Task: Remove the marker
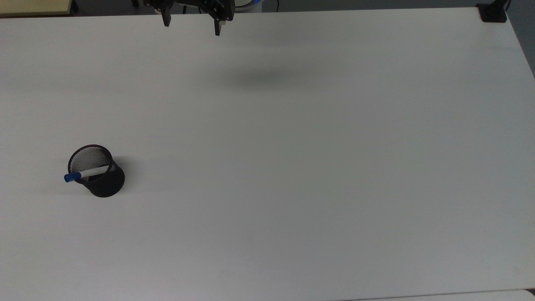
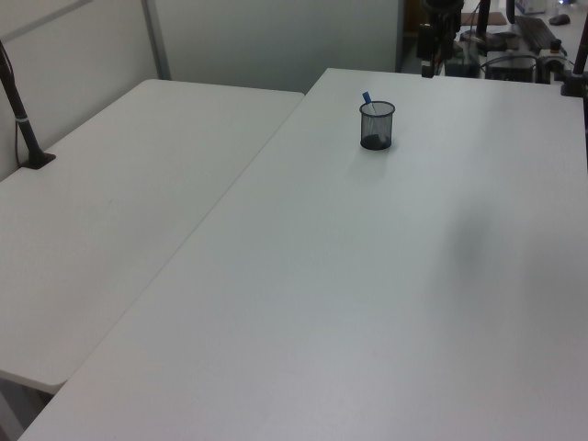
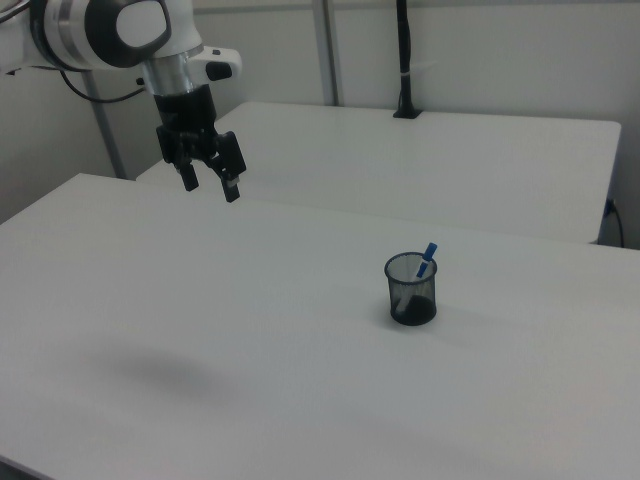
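Bare white tabletop (image 1: 292,188) fills the foreground, with nothing between me and the target; farther off stands a small black wire-mesh pen cup (image 1: 100,175), upright, and in it the slim white-barrelled marker with a blue cap (image 1: 85,173); the marker leans against the rim, cap end poking out over the edge toward the top view's left, barrel end down inside the cup.

My black two-finger pincer (image 3: 207,182) hangs high above the table with its fingers spread wide and nothing between them; it is well apart from the cup, up at the far edge in the top view.

Risks, as I judge them:
- the marker is tilted, not vertical; if I come straight down with my fingers misaligned to its lean, one finger may strike the cap and push it round the rim instead of closing on it;
- the cup looks light and is not fixed; a finger catching the mesh rim could tip or slide it;
- only the cap end is exposed; a grip on that short, smooth length may slip, or the barrel may drag on the rim and lift the cup with it;
- pulling up off the marker's axis could jam it against the mesh.
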Robot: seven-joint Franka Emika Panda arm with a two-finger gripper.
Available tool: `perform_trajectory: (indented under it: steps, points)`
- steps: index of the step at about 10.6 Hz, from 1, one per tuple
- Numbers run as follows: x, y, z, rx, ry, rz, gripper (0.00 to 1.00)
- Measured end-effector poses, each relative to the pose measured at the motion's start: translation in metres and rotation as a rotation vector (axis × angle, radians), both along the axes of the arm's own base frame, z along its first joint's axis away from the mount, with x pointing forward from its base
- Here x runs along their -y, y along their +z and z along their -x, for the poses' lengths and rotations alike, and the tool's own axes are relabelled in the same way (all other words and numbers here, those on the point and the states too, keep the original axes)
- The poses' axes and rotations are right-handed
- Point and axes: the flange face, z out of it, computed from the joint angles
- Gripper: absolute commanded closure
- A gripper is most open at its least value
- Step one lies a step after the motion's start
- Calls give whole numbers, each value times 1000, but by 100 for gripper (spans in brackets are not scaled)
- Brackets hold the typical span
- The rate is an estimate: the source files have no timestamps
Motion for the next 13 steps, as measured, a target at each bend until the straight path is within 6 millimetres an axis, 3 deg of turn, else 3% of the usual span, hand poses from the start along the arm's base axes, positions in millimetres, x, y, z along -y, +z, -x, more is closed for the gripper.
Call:
perform_trajectory:
  steps: [10, 13]
  points:
    - [-2, 0, 0, 1, 4, 0, 0]
    - [1, 2, -9, 64, 2, 1, 0]
